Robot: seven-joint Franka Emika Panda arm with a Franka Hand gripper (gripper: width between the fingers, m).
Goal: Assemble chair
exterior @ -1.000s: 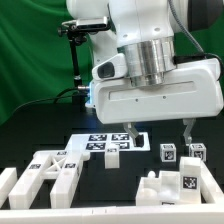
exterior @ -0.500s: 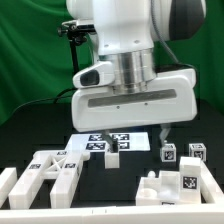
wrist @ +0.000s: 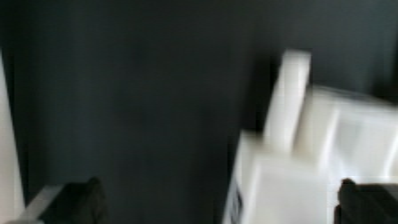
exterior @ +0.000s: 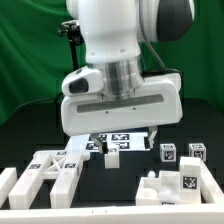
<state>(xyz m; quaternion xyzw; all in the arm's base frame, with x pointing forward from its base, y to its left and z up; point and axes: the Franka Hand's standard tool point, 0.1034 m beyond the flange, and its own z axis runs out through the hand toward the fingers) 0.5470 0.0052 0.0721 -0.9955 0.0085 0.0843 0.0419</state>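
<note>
Pincer (exterior: 122,140) spread wide over black table (exterior: 25,140); green curtain (exterior: 30,50) behind; wrist view blurred, prob. chair part (wrist: 302,150).

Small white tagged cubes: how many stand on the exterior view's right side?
2. One small white plastic cube stands at the exterior view's right, and the other cube is beside it, nearer the right edge. The robot arm may hide more.

Tagged white marker board (exterior: 128,140) flat on black table (exterior: 115,178), green backdrop (exterior: 25,60) behind, black stand (exterior: 72,40) behind the board
</note>
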